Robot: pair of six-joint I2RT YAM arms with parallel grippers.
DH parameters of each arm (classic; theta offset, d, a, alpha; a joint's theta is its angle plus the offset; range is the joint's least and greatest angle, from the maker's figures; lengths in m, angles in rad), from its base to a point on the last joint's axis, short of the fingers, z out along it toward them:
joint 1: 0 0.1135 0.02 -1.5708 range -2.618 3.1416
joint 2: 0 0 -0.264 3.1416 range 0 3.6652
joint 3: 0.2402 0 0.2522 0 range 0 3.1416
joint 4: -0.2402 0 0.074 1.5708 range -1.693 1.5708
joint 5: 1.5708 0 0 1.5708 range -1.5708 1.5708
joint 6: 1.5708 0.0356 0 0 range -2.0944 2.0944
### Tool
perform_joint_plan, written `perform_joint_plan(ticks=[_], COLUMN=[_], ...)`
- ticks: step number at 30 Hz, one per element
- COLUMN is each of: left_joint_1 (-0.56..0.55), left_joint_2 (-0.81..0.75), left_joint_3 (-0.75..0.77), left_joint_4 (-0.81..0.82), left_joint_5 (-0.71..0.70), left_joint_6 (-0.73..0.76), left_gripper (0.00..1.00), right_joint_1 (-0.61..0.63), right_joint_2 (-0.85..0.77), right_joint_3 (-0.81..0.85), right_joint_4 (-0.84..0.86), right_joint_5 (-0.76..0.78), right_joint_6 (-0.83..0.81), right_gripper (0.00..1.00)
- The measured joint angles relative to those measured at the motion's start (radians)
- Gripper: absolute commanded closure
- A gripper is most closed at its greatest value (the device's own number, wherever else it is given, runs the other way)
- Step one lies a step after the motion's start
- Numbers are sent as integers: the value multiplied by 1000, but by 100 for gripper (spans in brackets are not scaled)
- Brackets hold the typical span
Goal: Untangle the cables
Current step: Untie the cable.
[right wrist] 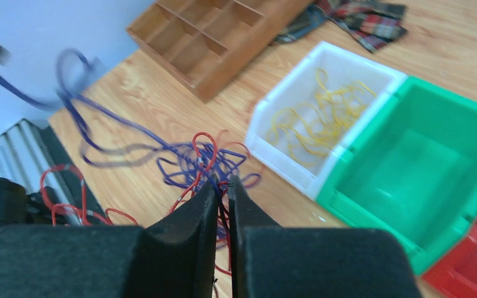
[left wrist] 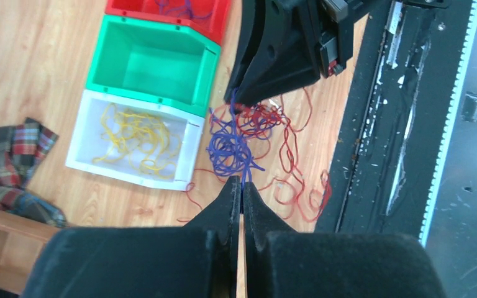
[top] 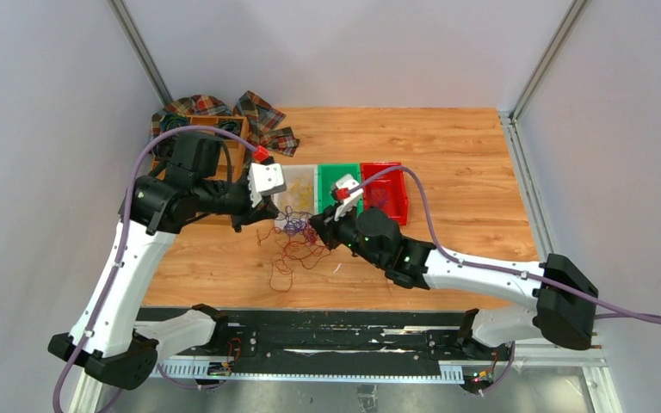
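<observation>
Left end effector (left wrist: 242, 182) clenched on cables (left wrist: 230, 149) | right end effector (right wrist: 222, 181) clenched on them | cables strung between both

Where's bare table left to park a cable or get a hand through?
Free: wood right of the red bin out to the table edge; the strip behind the bins; the empty green bin. Crowded: in front of the white bin, where the cables sprawl and the left fingers and right fingers pinch them.
</observation>
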Motion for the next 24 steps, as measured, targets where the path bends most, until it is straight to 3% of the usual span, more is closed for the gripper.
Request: perform_joint_plan(ticks=[7,12,17,24], left_joint_1=[0,0,0,0], left_joint_2=[-22,-25,-12,26], left_joint_3=[52,77,120,208], left_joint_4=[-2,-6,-8,-13], left_joint_5=[-48,-74,-60,2], left_joint_6=[34,50,39,-10], left_gripper=[100,100,100,100], right_joint_1=[-18,-22,-22,-22], right_joint_2=[-127,-184,-200,-167], right_joint_3=[-134,-171,-144,9], right_joint_4=[-53,-101,-127,-110], right_joint_5=[74,106,91,11], right_joint_6=[10,19,1,-38], right_gripper=[92,60,37,36])
